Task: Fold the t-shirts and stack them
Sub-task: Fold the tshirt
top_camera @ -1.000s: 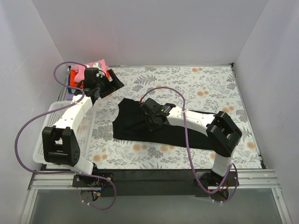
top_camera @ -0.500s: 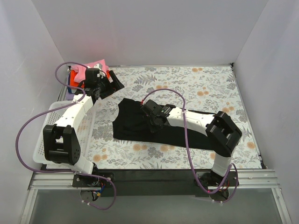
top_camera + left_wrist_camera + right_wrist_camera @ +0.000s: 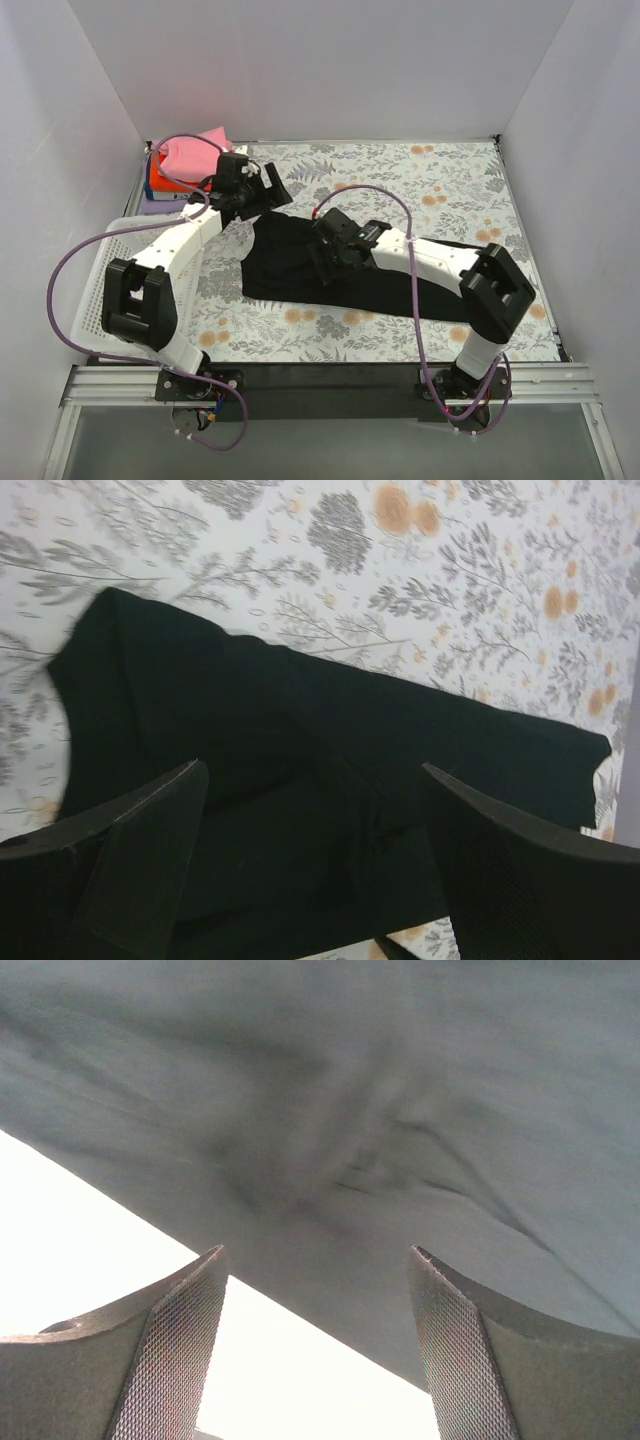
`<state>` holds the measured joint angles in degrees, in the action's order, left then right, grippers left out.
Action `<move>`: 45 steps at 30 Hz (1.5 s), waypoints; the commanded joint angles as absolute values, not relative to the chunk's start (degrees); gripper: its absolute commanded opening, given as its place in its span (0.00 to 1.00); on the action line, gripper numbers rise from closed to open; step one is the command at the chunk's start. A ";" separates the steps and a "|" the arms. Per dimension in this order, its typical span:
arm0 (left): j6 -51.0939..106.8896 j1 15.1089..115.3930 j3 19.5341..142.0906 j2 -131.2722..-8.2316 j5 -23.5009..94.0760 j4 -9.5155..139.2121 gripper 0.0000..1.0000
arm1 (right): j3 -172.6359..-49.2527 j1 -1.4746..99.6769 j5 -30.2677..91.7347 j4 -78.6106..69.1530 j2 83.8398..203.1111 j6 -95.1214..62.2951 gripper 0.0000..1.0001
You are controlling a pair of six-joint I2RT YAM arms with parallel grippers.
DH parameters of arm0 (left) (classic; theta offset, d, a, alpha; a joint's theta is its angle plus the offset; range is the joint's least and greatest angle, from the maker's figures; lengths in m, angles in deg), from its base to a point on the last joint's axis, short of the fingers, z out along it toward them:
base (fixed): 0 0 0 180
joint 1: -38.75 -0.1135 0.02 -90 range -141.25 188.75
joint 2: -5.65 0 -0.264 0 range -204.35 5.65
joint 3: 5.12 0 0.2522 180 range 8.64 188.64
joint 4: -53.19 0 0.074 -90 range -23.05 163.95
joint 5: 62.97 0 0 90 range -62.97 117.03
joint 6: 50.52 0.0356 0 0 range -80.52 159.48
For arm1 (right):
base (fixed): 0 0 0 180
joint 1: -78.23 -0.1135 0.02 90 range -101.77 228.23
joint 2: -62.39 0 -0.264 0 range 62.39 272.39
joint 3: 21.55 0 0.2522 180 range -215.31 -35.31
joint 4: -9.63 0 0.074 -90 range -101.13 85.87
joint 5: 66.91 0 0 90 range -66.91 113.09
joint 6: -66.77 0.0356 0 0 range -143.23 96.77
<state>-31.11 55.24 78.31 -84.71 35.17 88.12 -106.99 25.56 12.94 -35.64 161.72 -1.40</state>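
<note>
A black t-shirt (image 3: 290, 270) lies in a long folded strip across the flower-patterned cloth; the left wrist view shows it from above (image 3: 300, 710). My left gripper (image 3: 272, 190) hovers open over its far left corner, and both fingers (image 3: 130, 860) frame black cloth without touching it. My right gripper (image 3: 325, 258) sits low over the strip's left half, open, its mesh pads (image 3: 180, 1340) empty above the washed-out cloth (image 3: 350, 1110). A pink t-shirt (image 3: 190, 152) tops a stack at the back left, with an orange one (image 3: 160, 180) under it and a lilac edge (image 3: 152, 206) below.
A white mesh basket (image 3: 95, 300) stands at the left edge beside the left arm. The flowered tablecloth (image 3: 430, 185) runs to white walls at the back and both sides. Purple cables loop from both arms.
The right gripper has gone from shut to open, letting go of the black t-shirt. The left arm has swung right, from the stack to above the shirt's far left corner.
</note>
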 commanded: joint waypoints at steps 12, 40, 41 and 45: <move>-47.53 61.60 59.53 -83.29 39.24 78.56 0.84 | -83.67 50.08 12.99 -26.29 144.84 -8.63 0.82; -37.61 61.87 92.47 -115.70 29.32 84.70 0.84 | -68.53 57.23 31.71 -19.60 139.39 -2.40 0.81; -37.17 61.87 96.75 -116.94 29.05 85.31 0.84 | -68.18 56.44 31.71 -19.60 138.95 -2.05 0.81; -34.71 61.87 104.77 -121.69 29.22 86.90 0.84 | -67.22 55.03 32.50 -19.60 136.93 -0.20 0.81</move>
<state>-38.74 61.76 99.97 -119.29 31.91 82.13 -69.72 56.67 27.02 -16.08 137.05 -3.98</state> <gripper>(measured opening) 0.843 0.815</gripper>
